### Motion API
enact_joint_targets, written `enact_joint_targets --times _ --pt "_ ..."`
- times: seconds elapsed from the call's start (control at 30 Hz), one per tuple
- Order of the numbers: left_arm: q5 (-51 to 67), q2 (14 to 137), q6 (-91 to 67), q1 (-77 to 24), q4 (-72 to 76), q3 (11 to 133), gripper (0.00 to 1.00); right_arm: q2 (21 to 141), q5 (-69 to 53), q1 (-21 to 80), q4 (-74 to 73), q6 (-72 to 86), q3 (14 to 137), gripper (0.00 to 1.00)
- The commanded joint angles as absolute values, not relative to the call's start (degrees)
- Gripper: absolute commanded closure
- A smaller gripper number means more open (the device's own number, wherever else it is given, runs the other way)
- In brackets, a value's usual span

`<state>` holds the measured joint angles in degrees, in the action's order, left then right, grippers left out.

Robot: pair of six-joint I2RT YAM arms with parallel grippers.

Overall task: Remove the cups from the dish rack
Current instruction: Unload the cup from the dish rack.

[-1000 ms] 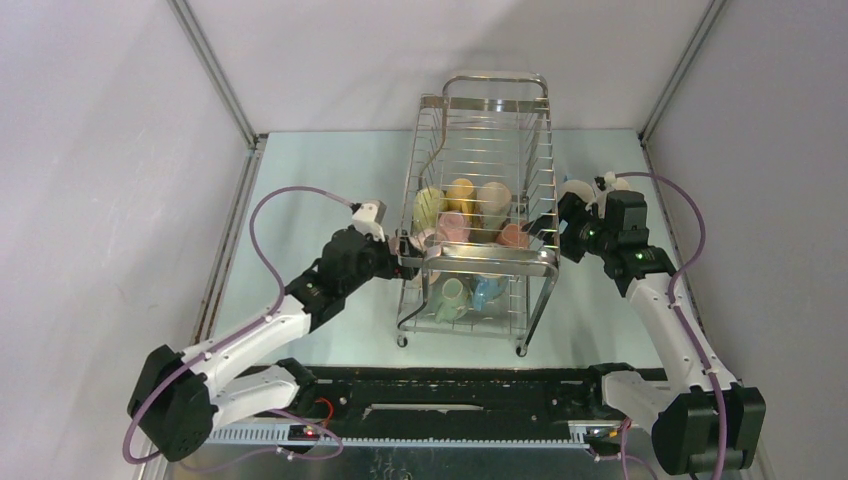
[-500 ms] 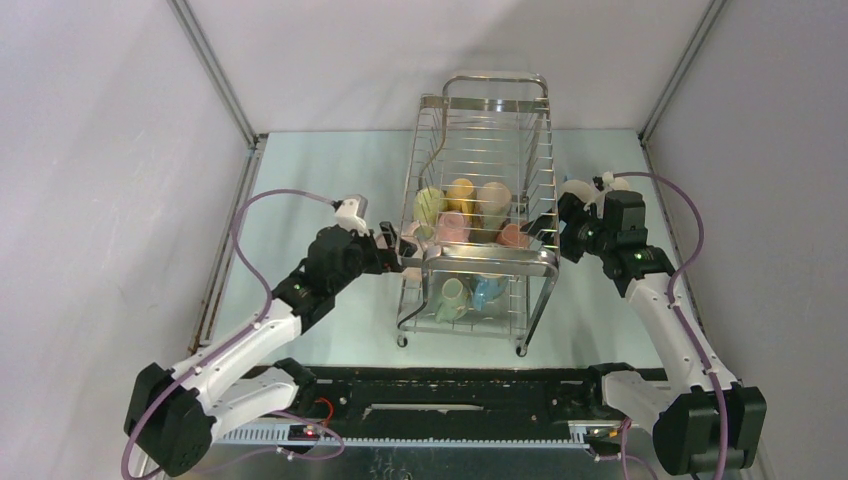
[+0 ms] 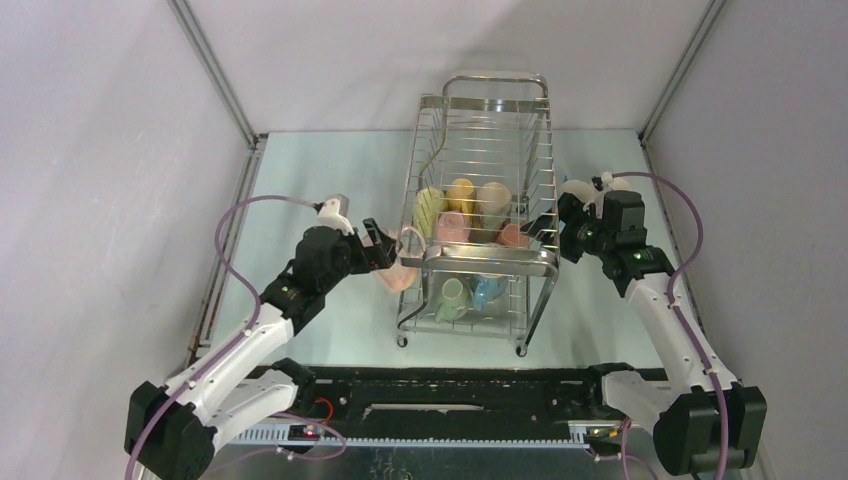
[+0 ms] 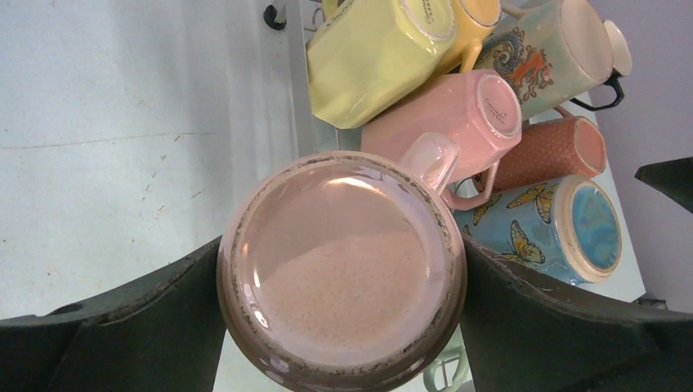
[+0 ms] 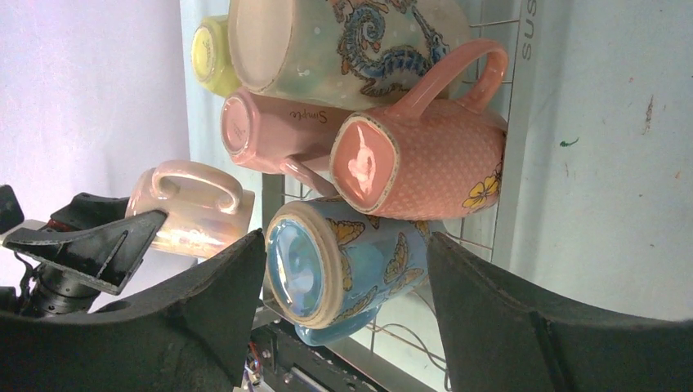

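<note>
My left gripper (image 3: 388,252) is shut on a glossy pink mug (image 3: 402,272) and holds it just left of the dish rack (image 3: 487,150), outside its wires. In the left wrist view the mug's base (image 4: 343,278) fills the space between my fingers (image 4: 122,327). Yellow (image 4: 372,57), pink (image 4: 458,114), dragon-patterned (image 4: 547,49), dotted orange (image 4: 556,151) and blue butterfly (image 4: 564,229) mugs lie in the rack. My right gripper (image 3: 553,229) is open at the rack's right side. The butterfly mug (image 5: 343,261) shows between its fingers, beyond the tips.
A pale green mug (image 3: 452,297) and a light blue one (image 3: 487,290) lie on the rack's lower tier. Grey walls stand close on both sides. A white object (image 3: 577,190) sits behind the right gripper. Pale tabletop (image 3: 310,190) lies left of the rack.
My left gripper has drawn back to the left, carrying the pink mug out of the rack's side. The right arm has not moved.
</note>
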<state>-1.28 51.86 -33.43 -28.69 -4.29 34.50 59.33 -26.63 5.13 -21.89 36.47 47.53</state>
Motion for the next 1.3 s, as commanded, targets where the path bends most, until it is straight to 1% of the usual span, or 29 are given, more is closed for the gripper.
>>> enact_joint_targets --times 0.0,0.43,0.67,0.83,1.1,1.27 --pt "0.3 49.44 -37.08 -27.45 2.0 37.83 1.0 59.01 -26.42 5.71 -20.59 37.09 49.68 0.21" --pt "4.89 51.01 -42.41 -25.44 4.35 37.86 1.0 58.36 -25.77 5.96 -21.48 36.85 49.83 0.21" --pt "9.51 53.43 -45.41 -25.49 7.95 38.09 1.0 58.3 -26.21 5.94 -21.08 36.84 49.83 0.21" --pt "12.1 55.32 -48.61 -25.58 11.16 38.1 1.0 58.64 -29.16 6.4 -18.62 36.08 49.77 0.21" --pt "13.96 57.28 -50.9 -26.1 13.84 39.08 1.0 60.34 -40.07 6.54 -8.58 35.58 48.43 0.22" --pt "15.25 57.81 -52.26 -26.19 14.98 39.54 1.0 60.74 -42.31 7.17 -6.67 35.46 48.43 0.22"
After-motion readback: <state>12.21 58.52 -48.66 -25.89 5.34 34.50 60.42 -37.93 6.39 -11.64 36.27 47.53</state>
